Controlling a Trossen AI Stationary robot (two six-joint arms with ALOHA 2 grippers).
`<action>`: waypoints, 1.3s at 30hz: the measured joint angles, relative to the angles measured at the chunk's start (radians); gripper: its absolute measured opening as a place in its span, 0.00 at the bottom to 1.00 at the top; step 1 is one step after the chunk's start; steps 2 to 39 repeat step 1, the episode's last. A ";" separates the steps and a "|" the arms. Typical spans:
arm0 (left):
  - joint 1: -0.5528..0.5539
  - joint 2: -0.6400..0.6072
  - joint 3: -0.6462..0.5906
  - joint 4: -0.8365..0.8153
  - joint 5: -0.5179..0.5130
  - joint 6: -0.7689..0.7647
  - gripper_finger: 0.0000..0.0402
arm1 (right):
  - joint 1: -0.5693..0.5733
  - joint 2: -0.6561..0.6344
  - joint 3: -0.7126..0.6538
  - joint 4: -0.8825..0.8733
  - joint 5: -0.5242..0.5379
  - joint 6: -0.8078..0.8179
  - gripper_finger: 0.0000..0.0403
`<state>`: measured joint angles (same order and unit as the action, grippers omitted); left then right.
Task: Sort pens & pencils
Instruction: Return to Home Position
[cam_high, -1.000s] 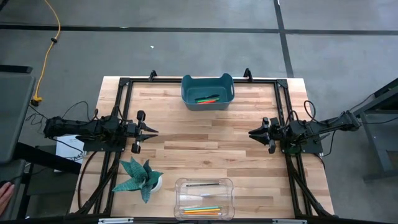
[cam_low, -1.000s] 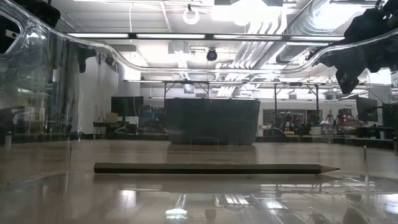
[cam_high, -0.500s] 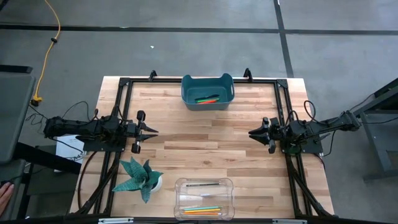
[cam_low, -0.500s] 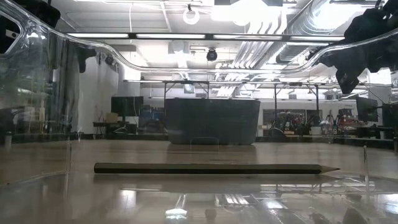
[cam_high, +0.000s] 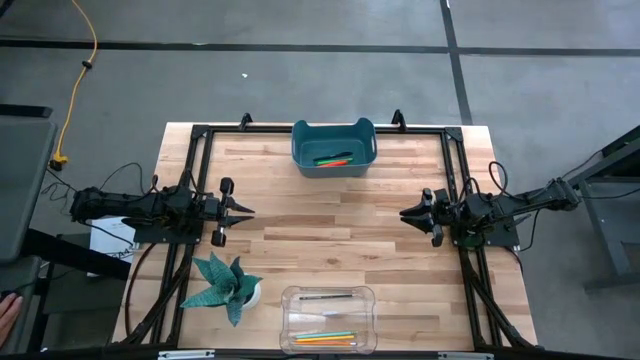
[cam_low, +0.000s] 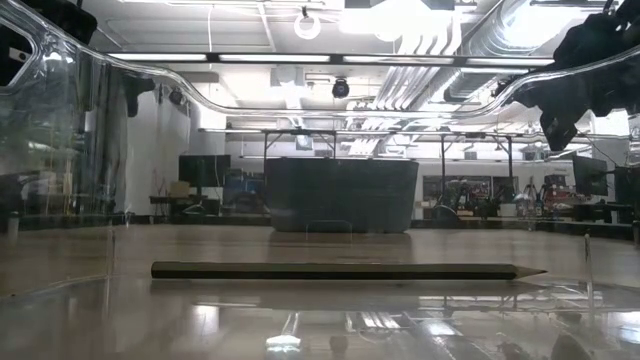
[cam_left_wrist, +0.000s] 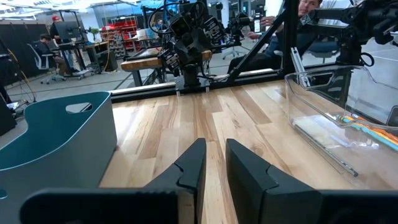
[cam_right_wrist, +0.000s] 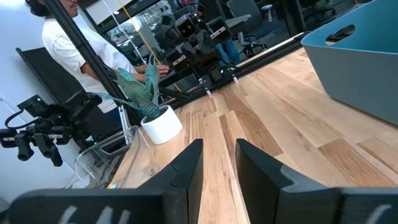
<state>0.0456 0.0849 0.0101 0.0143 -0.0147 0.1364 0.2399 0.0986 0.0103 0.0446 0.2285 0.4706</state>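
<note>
The green and red pens (cam_high: 333, 159) lie inside the teal bin (cam_high: 334, 134) at the table's far edge. The pencils lie flat in the clear tray (cam_high: 328, 293) at the near edge: dark ones (cam_high: 325, 296) toward its far side, orange, yellow and teal ones (cam_high: 325, 337) toward its near side. Through the tray wall, the low view shows one dark pencil (cam_low: 340, 270). My left gripper (cam_high: 248, 210) (cam_left_wrist: 215, 163) hovers at the table's left side and my right gripper (cam_high: 404, 214) (cam_right_wrist: 219, 163) at its right side. Both are open by a narrow gap, hold nothing and point at each other.
A potted plant (cam_high: 230, 285) with a white pot (cam_right_wrist: 161, 123) stands left of the tray, near my left arm. A black frame (cam_high: 300, 128) runs around the table's edges. Bare wood (cam_high: 330, 225) lies between the grippers. People (cam_right_wrist: 59, 37) show beyond the table.
</note>
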 joint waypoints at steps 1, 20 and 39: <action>0.000 0.000 0.000 0.000 0.000 0.000 0.13 | 0.000 0.000 0.000 0.000 0.000 0.000 0.21; 0.000 0.000 0.000 0.000 0.000 0.000 0.13 | 0.000 0.000 0.000 0.000 0.000 0.000 0.21; 0.000 0.000 0.000 0.000 0.000 0.000 0.13 | 0.000 0.000 0.000 0.000 0.000 0.000 0.21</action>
